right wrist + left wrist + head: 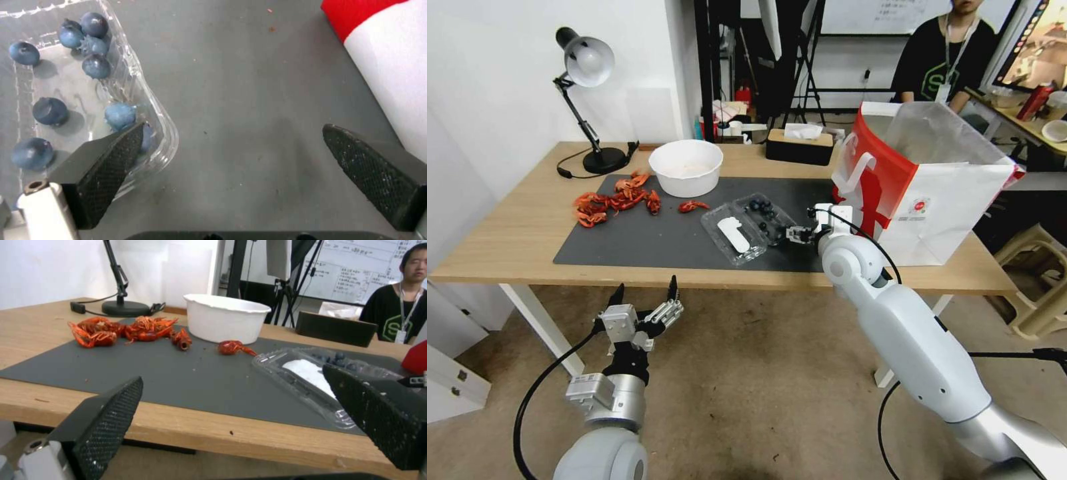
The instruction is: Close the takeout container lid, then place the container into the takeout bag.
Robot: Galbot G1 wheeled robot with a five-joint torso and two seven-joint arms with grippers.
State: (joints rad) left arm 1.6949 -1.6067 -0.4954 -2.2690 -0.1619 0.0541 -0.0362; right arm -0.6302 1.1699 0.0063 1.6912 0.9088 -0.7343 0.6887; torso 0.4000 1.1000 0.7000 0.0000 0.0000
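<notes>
- We've got a dark grey mat [647, 243] on a light wood table [514, 227].
- The takeout container [748, 225] is clear plastic, with dark blue berries [50, 110] inside.
- Its lid [732, 235] carries a white label.
- The takeout bag [924, 183] is red and white with a small round red logo.
- We see bright orange-red crayfish [617, 199] beside a plain white bowl [686, 167].
- Both grippers' pads are black with a fine mesh pattern [113, 160].

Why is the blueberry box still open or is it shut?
Open. The takeout container lies spread flat on the mat, the lid with its white label beside the blueberry tray, not folded over it.
</notes>
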